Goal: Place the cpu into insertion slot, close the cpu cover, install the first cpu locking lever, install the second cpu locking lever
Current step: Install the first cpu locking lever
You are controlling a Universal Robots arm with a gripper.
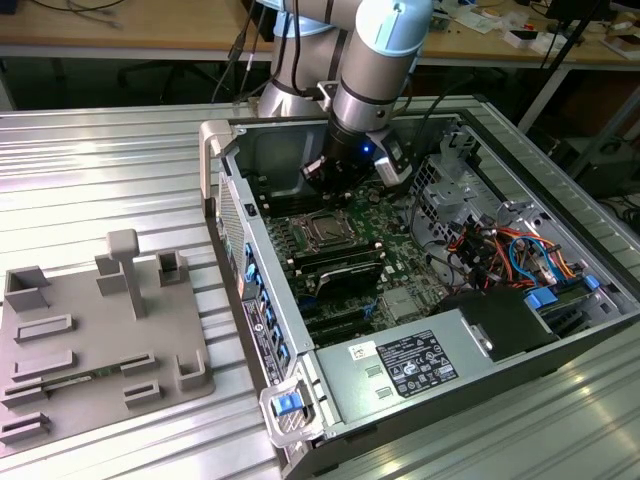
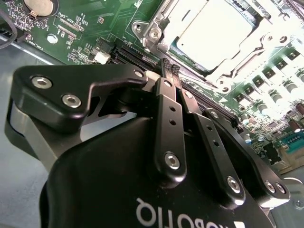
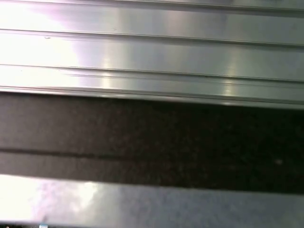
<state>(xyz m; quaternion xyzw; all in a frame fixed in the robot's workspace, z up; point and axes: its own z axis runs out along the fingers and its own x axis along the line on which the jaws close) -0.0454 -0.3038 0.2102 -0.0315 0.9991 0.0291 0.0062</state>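
The arm point(image 1: 375, 45) reaches down from the far side in the exterior view, its silver and pale blue wrist section pointing steeply downward. The black end effector point(image 2: 168, 66) hangs at its lower end, and a small blue light glows on the wrist just above it. In the second wrist view the two black fingers point(image 2: 166, 109) stand pressed together, tips meeting with no gap and nothing between them.
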